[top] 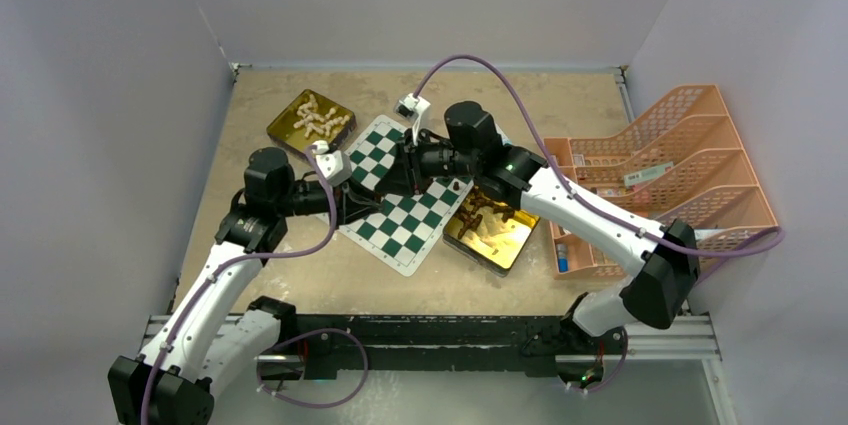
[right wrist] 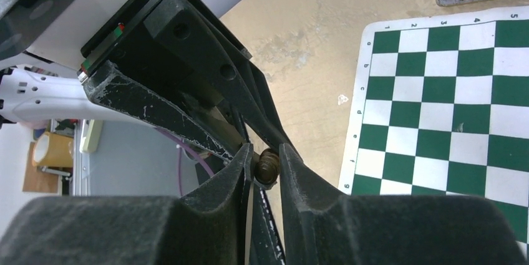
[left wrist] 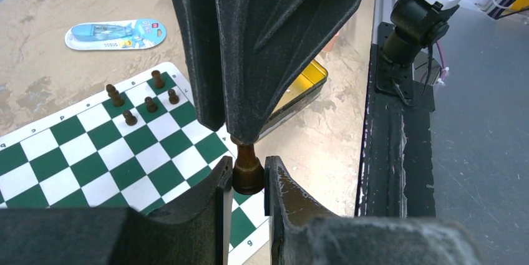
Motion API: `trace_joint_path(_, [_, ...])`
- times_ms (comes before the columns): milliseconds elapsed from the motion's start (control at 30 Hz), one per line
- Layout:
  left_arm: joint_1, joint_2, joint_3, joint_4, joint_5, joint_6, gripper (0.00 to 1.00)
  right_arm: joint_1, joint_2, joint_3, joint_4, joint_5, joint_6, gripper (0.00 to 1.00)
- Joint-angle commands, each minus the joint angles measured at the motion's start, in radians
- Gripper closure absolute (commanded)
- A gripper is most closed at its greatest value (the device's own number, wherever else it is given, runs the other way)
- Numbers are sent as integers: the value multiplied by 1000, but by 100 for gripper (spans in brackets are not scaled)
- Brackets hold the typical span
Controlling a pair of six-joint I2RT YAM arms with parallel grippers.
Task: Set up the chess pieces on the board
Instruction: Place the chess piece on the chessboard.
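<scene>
While my left gripper pinches the dark brown piece by its base, well above the board, my right gripper clamps its head. My left should release only once the right holds firmly.

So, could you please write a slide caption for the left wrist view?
Left and right jaws grip one dark brown chess piece well above the board.

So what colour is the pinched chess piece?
Dark brown; the chess piece shows best in the left wrist view.
</scene>
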Motion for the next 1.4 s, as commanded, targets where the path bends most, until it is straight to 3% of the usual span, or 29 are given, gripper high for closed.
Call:
trace_joint_path(0, [-1, -19, -6, 25, 10, 40, 100, 0, -9, 35, -33, -21, -35, 79])
trace_joint_path(167, [-1, -20, -5, 25, -1, 40, 100, 0, 5, 61, -80, -29, -59, 71])
trace_joint_path(300, [-1, -16, -5, 24, -1, 42, 100, 0, 14, 68, -94, -37, -69, 72])
trace_joint_path(467, [-1, -14, -4, 21, 6, 40, 100, 0, 9, 64, -71, -33, -66, 92])
trace_joint_path(567, [-1, -10, 12, -1, -45, -2, 84, 0, -1, 75, -64, 16, -63, 94])
trace_joint_path(667, [-1, -8, 19, -44, -102, -38, 67, -1, -19, 76, -67, 177, -61, 94])
trace_joint_path(733, [-1, -18, 4, -60, -139, -55, 42, 0, -22, 79, -80, 295, -57, 94])
trace_joint_path(967, [-1, -103, -24, -87, -301, -137, 1, -5, -5, 65, -50, 619, -62, 94])
trace_joint_path(1233, [-1, -104, 51, -190, -605, -247, 0, -23, 127, 115, 7, 807, -109, 92])
trace_joint_path(1367, [-1, -95, 64, -226, -640, -273, 0, -55, 232, 179, -1, 817, -115, 92])
